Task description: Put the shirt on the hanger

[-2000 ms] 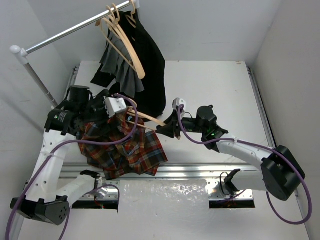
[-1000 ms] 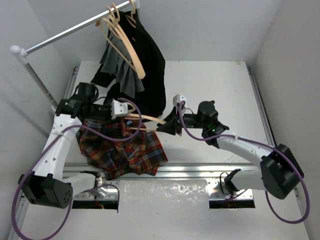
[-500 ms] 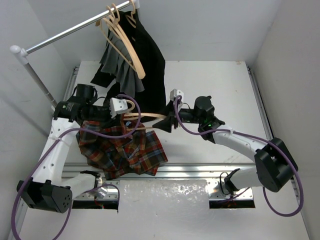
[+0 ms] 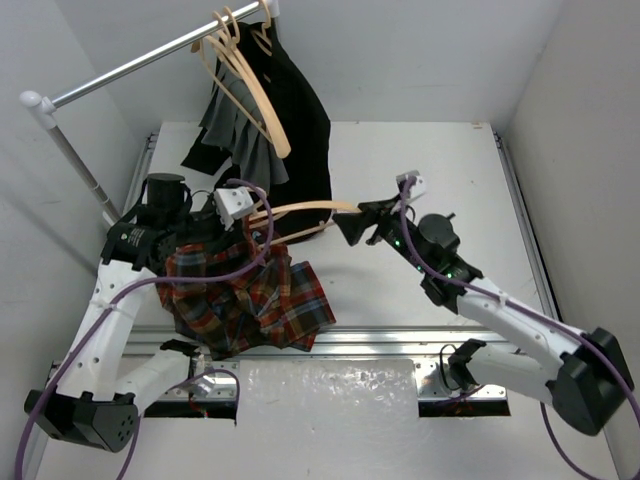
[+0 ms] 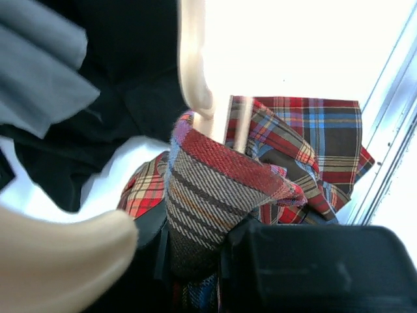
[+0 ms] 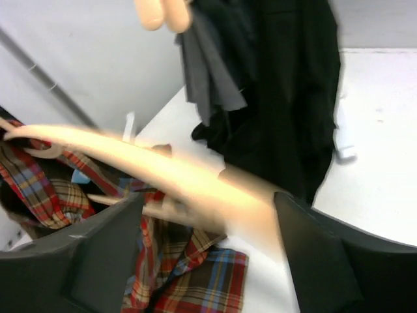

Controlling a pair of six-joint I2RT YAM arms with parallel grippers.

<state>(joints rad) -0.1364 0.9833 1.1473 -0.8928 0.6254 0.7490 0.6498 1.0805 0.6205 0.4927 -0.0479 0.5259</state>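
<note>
No legible txt, labels or nos. in any view

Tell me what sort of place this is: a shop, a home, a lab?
Most likely a lab test cell dressed as a closet corner. Plain white walls box in a white table, a clothes rail carries spare hangers and a black garment, and two robot arms are mounted at the near edge.

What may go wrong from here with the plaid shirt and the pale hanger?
1. The right gripper stands open around the end of the slim pale tan wooden hanger, so that end may drop or swing.
2. The left gripper pinches only a fold of the red, orange and navy plaid flannel shirt; the rest sags in a bunch, so its weight may pull it free.
</note>
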